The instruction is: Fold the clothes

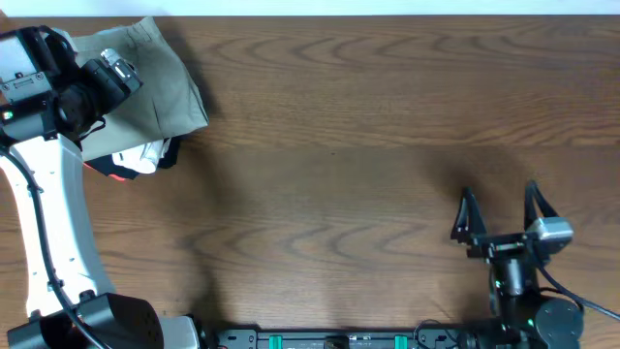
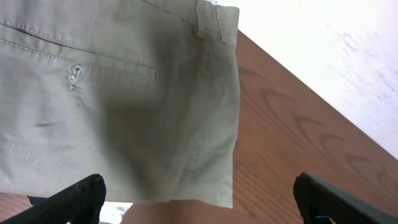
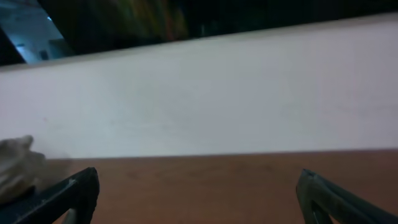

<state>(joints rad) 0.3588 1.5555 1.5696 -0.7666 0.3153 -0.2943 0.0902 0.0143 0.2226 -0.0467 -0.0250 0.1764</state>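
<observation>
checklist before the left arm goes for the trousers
1. Left gripper open: ok, jaws wide with nothing between them.
2. Left gripper above the trousers: ok, it hovers over the pocket side, not touching.
3. Trousers free of other clothes: not ok, a white garment pokes out at their near edge, and whether it lies under them cannot be told.
4. Trousers lying flat: ok, they are folded smooth at the table's far left corner.
5. Right gripper open and out of the way: ok, over bare wood far from the trousers.
</observation>
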